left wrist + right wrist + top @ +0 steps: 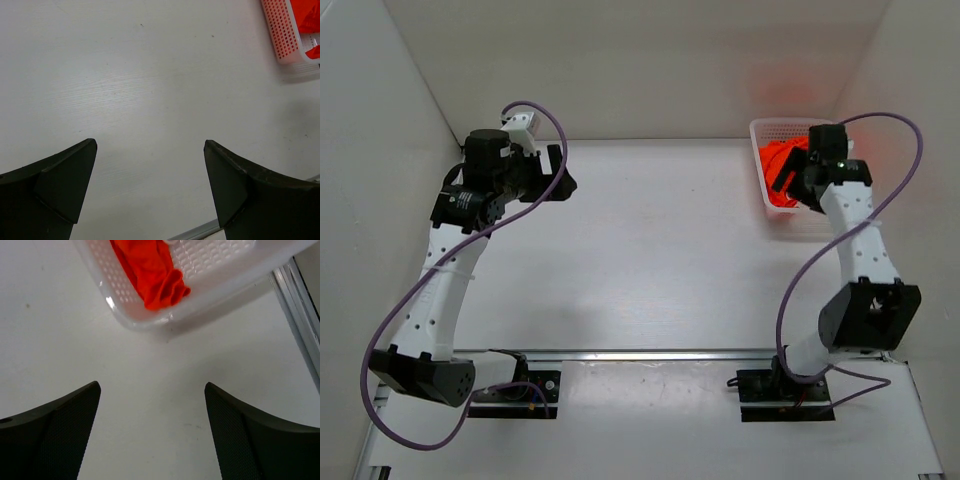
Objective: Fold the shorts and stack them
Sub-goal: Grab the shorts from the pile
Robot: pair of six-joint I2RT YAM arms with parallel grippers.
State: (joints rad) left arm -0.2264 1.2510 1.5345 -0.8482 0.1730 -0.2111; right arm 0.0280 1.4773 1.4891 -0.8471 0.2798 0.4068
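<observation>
The orange-red shorts (778, 165) lie bunched inside a white perforated basket (760, 130) at the far right of the table. They show in the right wrist view (150, 270) in the basket (210, 262), and a bit in the left wrist view (307, 10). My right gripper (798, 182) is open and empty, above the table just in front of the basket; in its own view (152, 405) bare table lies between the fingers. My left gripper (558, 178) is open and empty at the far left, over bare table (150, 160).
White walls close in the table at the left, back and right. A metal rail (650, 354) runs across the near edge by the arm bases. The basket (282, 30) sits against the right wall.
</observation>
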